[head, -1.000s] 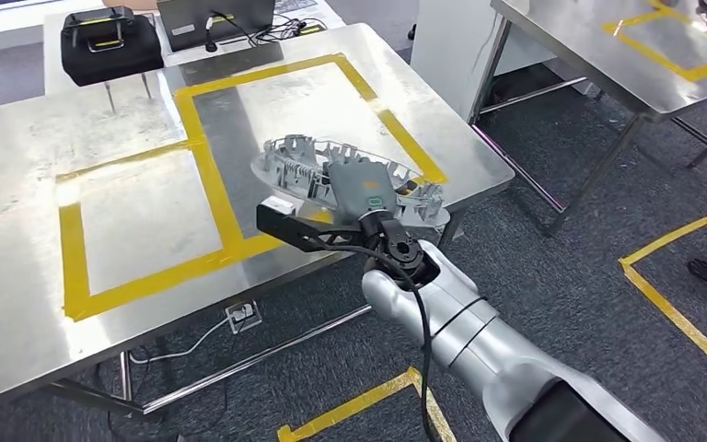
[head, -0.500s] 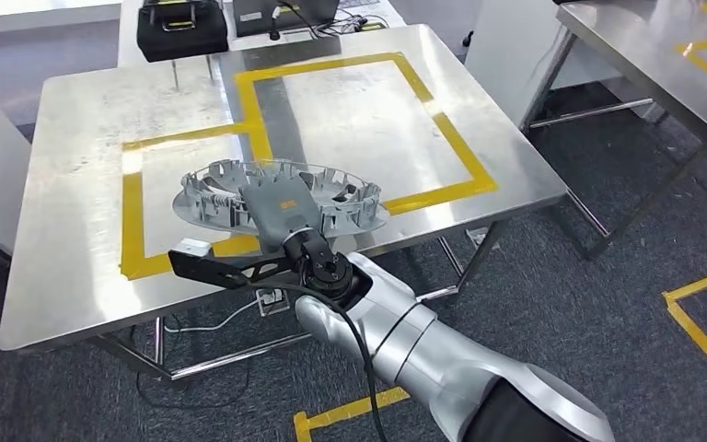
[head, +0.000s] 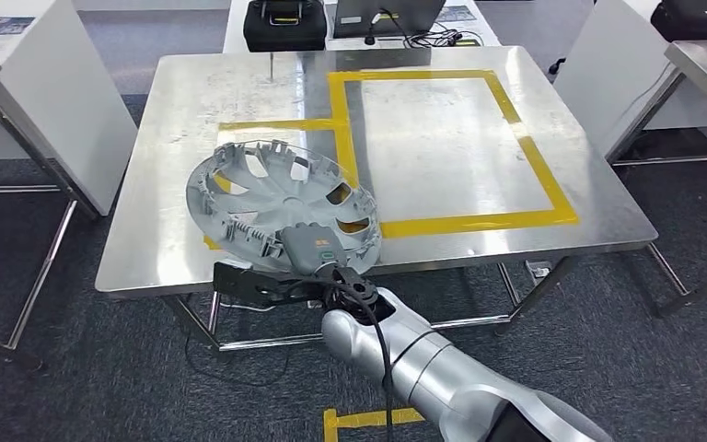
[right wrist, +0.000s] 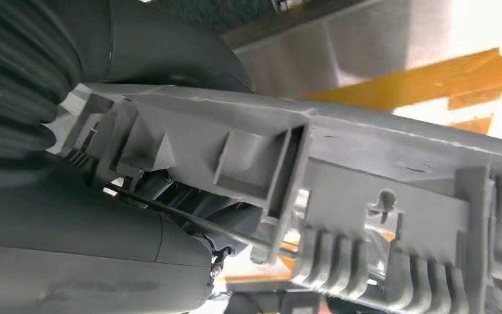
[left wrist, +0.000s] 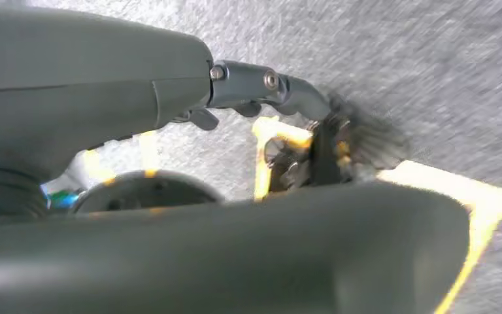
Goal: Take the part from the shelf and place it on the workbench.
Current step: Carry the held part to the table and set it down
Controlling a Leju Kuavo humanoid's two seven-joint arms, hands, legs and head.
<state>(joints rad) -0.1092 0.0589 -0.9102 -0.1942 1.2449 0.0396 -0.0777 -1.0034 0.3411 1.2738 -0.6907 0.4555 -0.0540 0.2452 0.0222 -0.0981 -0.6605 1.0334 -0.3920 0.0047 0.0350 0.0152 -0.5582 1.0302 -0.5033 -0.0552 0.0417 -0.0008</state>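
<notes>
Steel workbench [head: 442, 147] (yellow tape [head: 479, 221]), carpet [head: 608, 368]

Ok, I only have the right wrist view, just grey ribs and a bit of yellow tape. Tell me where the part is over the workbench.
Observer: In the head view the wheel cover is over the near left corner of the workbench. The right hand holds it at its near rim.
Operator: Give me its attitude.
Observer: It is tilted, with the clipped inner side up and the far rim raised. I cannot tell whether it touches the steel.
Operator: Report the left hand.
Observer: Its wrist view shows the left hand over carpet and floor tape, holding nothing.
</notes>
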